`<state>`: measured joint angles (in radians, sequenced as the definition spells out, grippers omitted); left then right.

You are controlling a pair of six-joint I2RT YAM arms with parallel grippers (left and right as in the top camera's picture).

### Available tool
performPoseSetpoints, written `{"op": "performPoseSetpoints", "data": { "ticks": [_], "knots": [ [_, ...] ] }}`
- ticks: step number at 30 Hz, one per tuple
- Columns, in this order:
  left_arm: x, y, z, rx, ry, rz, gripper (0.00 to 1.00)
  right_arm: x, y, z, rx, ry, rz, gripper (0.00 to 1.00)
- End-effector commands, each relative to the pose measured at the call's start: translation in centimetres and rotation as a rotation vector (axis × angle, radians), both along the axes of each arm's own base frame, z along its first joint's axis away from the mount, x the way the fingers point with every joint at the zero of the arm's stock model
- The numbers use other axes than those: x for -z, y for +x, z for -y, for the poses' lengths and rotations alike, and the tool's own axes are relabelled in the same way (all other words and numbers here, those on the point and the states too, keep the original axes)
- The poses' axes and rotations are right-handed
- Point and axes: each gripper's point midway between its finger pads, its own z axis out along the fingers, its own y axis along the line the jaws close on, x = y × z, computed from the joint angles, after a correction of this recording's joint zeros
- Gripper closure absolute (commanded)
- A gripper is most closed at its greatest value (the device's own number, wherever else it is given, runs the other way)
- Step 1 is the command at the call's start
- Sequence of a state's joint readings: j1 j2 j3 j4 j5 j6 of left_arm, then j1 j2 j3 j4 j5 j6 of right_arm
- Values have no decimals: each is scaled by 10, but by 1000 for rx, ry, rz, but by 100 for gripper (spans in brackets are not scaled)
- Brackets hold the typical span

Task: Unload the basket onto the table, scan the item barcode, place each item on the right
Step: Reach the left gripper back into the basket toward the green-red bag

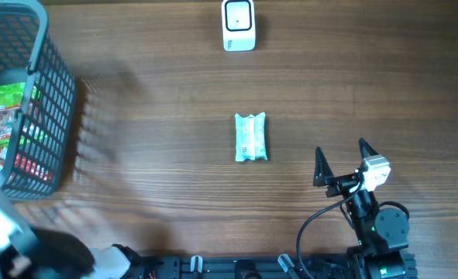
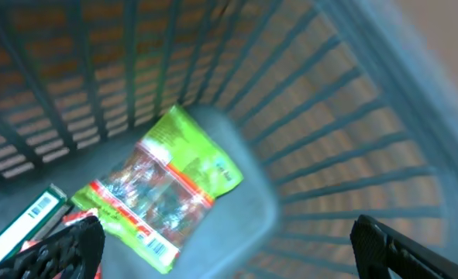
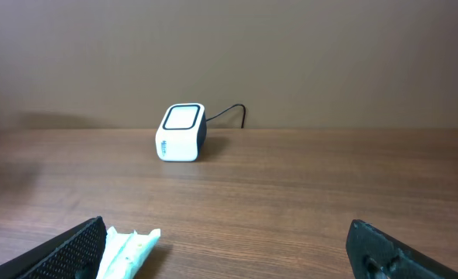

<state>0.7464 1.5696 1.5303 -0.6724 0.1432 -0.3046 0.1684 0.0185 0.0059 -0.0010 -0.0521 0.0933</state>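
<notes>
Grey plastic basket [image 1: 58, 116] on the left of the wooden table [image 1: 159, 178]

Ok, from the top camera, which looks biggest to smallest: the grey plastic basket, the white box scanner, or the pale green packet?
1. Grey plastic mesh basket: clearly largest.
2. White box-shaped scanner and pale green wrapped packet: they look about equal, so I can't rank them.

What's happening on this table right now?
Two robot arms are set up to scan a barcode, but neither holds anything now. The left gripper hangs open over the grey basket, above a green snack packet. The right gripper is open near a small teal-and-white packet lying on the table, with the white scanner at the far edge.
</notes>
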Motion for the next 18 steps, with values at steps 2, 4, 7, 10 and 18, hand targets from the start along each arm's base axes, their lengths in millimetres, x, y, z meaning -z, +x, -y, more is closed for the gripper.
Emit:
{"op": "performPoseSetpoints", "data": {
  "ticks": [2, 4, 7, 10, 18],
  "knots": [
    [64, 16, -11, 113, -46, -145, 0, 0, 0, 0, -4, 15, -1, 0],
    [87, 19, -16, 117, -68, -185, 0, 0, 0, 0, -4, 15, -1, 0],
    [106, 23, -20, 143, -68, -216, 0, 0, 0, 0, -4, 15, -1, 0],
    [130, 27, -28, 161, -58, -259, 0, 0, 0, 0, -4, 15, -1, 0],
    [181, 24, -41, 140, -75, -368, 0, 0, 0, 0, -4, 14, -1, 0]
  ]
}}
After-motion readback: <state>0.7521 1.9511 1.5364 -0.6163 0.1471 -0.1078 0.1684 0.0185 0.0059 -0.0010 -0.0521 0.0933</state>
